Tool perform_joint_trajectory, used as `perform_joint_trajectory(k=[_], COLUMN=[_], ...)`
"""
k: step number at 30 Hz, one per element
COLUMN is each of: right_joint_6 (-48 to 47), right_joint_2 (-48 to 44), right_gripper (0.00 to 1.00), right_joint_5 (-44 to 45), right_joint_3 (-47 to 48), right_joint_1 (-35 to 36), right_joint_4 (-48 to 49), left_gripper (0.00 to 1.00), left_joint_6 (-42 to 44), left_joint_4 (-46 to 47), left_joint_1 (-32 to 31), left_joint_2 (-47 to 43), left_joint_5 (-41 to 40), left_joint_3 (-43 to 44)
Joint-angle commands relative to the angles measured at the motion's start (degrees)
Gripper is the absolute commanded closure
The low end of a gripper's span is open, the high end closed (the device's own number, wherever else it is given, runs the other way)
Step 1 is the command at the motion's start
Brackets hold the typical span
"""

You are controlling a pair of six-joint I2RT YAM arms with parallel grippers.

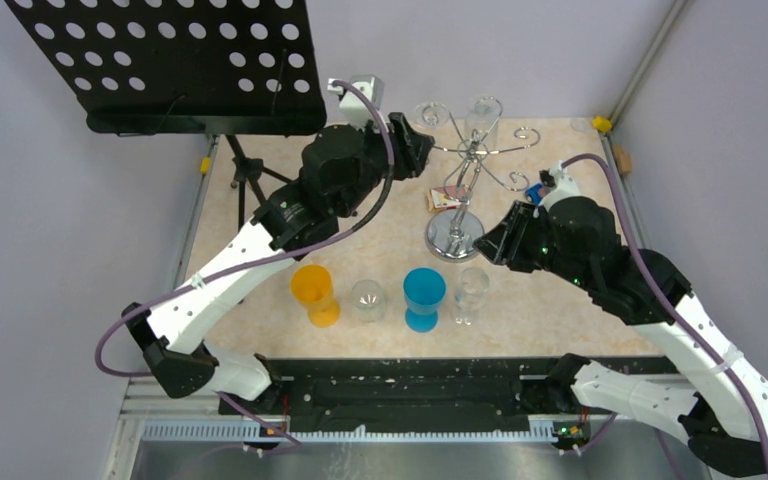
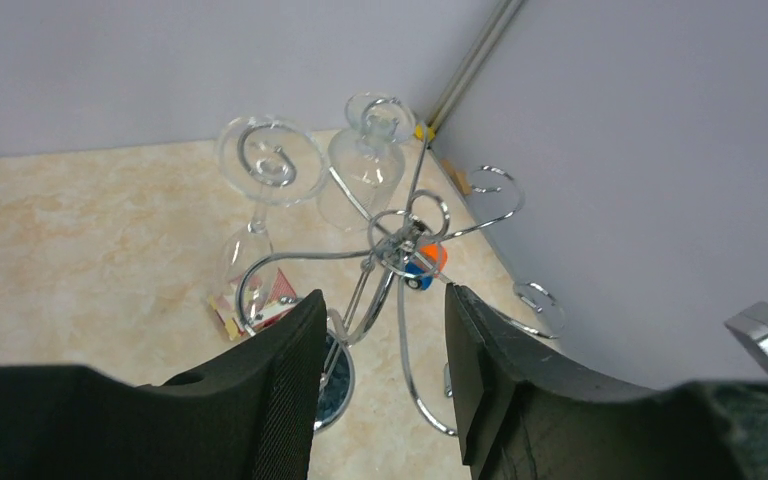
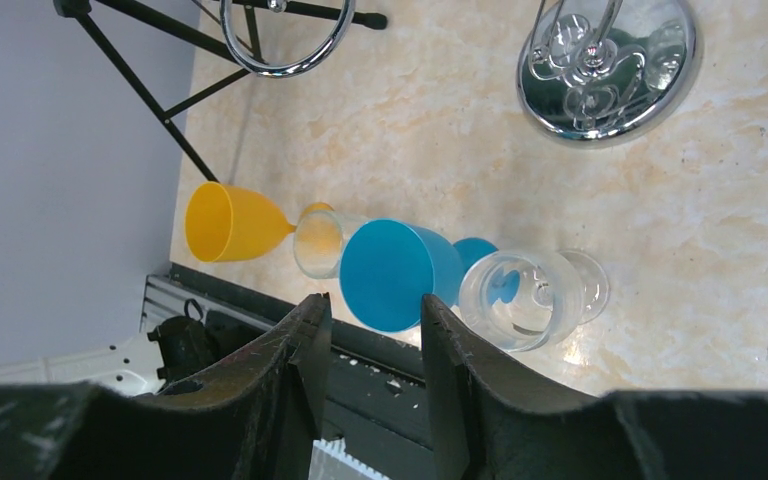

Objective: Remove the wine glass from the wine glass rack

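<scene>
**Fig.** The left gripper [image 2: 380, 385], jaws wide apart and holding nothing, hovers just beside the crown of the wine glass rack [image 1: 472, 150], which stands near the middle of the table [image 1: 380, 215]. Two glasses hang bowl-down from its curled arms: the nearer wine glass [image 2: 243, 255] and the farther wine glass [image 2: 368, 150]. The right gripper [image 3: 372, 375], fingers parted a little and empty, sits well above the table near the rack.

Recommended handling: close on the nearer glass's stem, then slide its foot outward along the wire before lowering. Steadying the base would probably prevent tipping.

Room: the wall is close behind, the music stand [image 1: 170, 60] is to the left, and the row of cups [image 1: 424, 290] is on the near side. Open table lies between.
</scene>
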Motion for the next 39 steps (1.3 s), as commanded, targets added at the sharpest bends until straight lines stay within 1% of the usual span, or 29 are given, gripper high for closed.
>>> perform_joint_trajectory(k=[1,5,10,15,19,27,34,37,39], right_joint_6=[-0.1,0.2,0.9,1.1,1.2,1.4,1.2,1.3,1.3], right_joint_2=[-0.4,-1.2,-2.3,-3.1,-3.6,-4.0,-3.6,-3.6,-3.7], right_gripper=[0.60,0.60,0.60,0.59,0.59,0.59,0.59,0.59,0.59], right_joint_5=[0.9,0.7,0.5,0.5,0.5,0.7,0.6,0.6,0.7], right_joint_3=[2.5,1.5,0.5,0.2,-0.1,-0.5,-0.8,-1.1,-1.2], right_joint_1=[0.6,0.6,0.6,0.6,0.5,0.6,0.6,0.5,0.5], right_joint_4=[2.1,2.0,1.9,1.6,1.4,1.2,1.1,1.1,1.0], left_gripper=[0.49,0.48,0.43,0.36,0.33,0.30,0.30,0.31,0.33], left_joint_6=[4.7,6.3,8.0,7.4,5.6,4.5,0.7,-0.7,-1.0], left_joint_4=[-1.4,-8.2,-15.3,-18.5,-20.3,-20.2,-13.7,-11.6,-10.8], left_joint_1=[-0.8,-0.8,-0.7,0.3,2.4,5.0,7.8,8.1,8.2], left_joint_2=[3.2,9.6,17.8,23.3,25.5,26.3,26.2,26.8,27.4], left_joint_5=[0.5,-0.1,-3.7,-5.4,-4.8,-4.2,-0.7,-1.0,-1.7], left_joint_3=[7.7,16.7,27.6,33.5,34.9,32.8,29.9,29.3,29.2])
